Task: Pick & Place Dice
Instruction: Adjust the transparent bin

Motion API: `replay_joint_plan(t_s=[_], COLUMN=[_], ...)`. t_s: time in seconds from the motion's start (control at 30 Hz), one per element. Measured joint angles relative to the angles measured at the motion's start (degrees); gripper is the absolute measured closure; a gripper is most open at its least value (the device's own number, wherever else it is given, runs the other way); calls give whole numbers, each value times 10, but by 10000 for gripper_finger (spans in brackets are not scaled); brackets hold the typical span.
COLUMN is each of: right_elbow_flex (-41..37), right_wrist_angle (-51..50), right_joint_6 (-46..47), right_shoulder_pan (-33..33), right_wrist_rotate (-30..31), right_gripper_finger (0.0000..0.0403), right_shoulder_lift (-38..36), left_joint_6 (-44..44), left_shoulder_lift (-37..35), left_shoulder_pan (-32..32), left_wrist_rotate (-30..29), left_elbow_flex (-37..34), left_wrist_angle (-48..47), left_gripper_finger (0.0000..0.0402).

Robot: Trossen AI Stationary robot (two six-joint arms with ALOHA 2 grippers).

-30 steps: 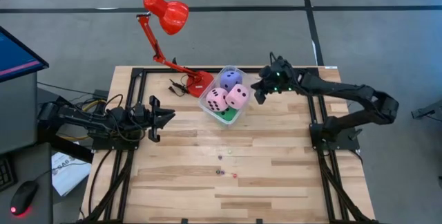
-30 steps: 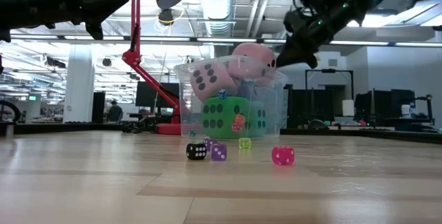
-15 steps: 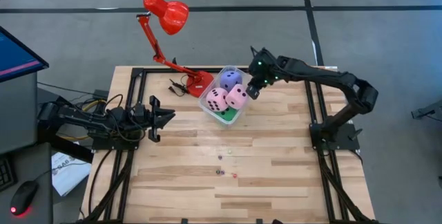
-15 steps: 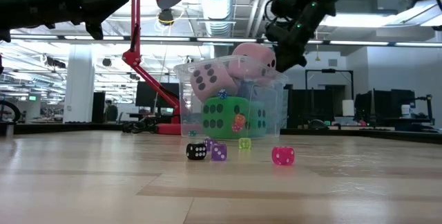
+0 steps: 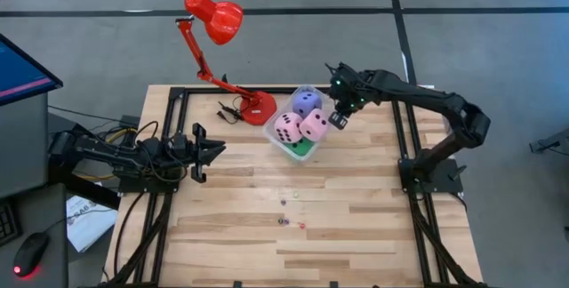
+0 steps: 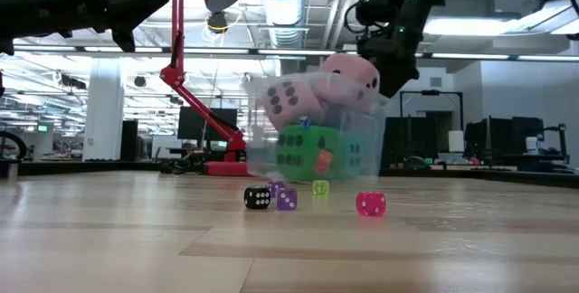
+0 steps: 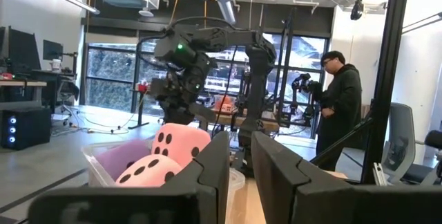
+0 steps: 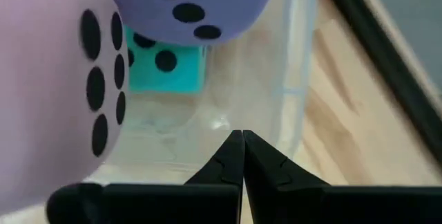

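Early in the picking step, by the look of it: nothing lifted out yet. Right gripper down at the right-hand rim of the clear tub, upper middle of the high view. Fingers pressed together there in the right wrist view; cannot tell whether the thin wall is pinched between them. Big soft dice piled in the tub: two pink dice on top, purple-blue die behind, green die below. Tiny dice scattered on the bare table, lower centre, well apart from the tub.

Next, probably: spread the fingers, shift over a pink die and close on it.

Left gripper waiting at mid-left, fingers a little apart, empty. Red lamp near the tub's upper left; plenty of room below and right.
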Motion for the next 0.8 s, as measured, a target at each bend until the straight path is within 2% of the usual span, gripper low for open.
replay_joint_plan(t_s=[0.1, 0.3, 0.43, 0.63, 0.8], right_elbow_flex=[0, 1, 0, 1, 1], right_wrist_angle=[-19, -44, 0, 64, 96], right_joint_6=[-9, -9, -8, 6, 11], right_shoulder_pan=[0, -8, -3, 68, 148], right_wrist_rotate=[33, 34, 32, 12, -1], right_gripper_finger=[403, 403, 403, 403, 403], right_shoulder_lift=[-19, -49, -79, -128, -111], left_joint_6=[0, 0, 0, 0, 0], left_shoulder_lift=[0, 0, 0, 0, 0], left_shoulder_pan=[0, 0, 0, 0, 0], left_wrist_rotate=[0, 0, 0, 0, 0], left_elbow_flex=[0, 0, 0, 0, 0], left_wrist_angle=[0, 0, 0, 0, -1], left_gripper_finger=[349, 349, 349, 349, 349])
